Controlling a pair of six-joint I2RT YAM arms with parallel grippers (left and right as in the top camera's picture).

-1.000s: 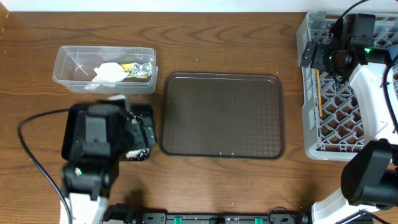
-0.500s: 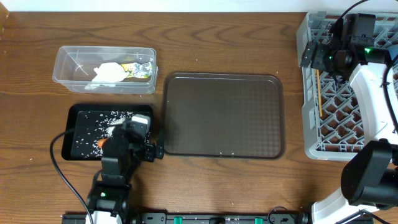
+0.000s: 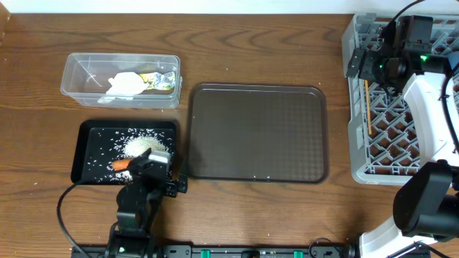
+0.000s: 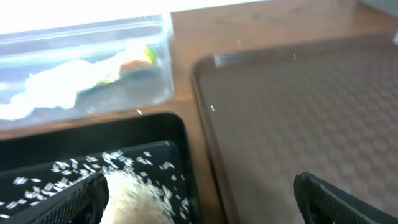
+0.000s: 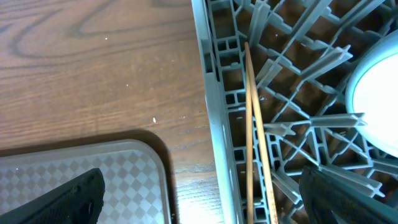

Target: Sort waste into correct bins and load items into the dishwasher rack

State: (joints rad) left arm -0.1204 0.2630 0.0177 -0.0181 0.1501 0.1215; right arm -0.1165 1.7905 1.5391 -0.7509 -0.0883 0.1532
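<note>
The clear tub (image 3: 120,80) holds a crumpled white tissue (image 3: 123,83) and a printed wrapper (image 3: 159,80). In front of it, the black tray (image 3: 86,154) carries a rice heap (image 3: 140,145) and a small carrot (image 3: 120,164). My left gripper (image 3: 163,168) hovers open over that tray's right edge; nothing is between its fingers (image 4: 81,199), and rice (image 4: 134,196) lies below. My right gripper (image 5: 205,202) is open and empty above the left rim of the grey rack (image 3: 380,143). Two chopsticks (image 5: 252,137) lie inside the rack along that rim.
A large brown serving tray (image 3: 257,132) lies bare between the black tray and the rack. A pale round rim (image 5: 376,99) shows in the rack at the right of the right wrist view. The right arm covers the rack's upper part from overhead.
My left arm has drawn back toward the table's front edge, uncovering the black tray with its rice and carrot. The right arm has not moved.
</note>
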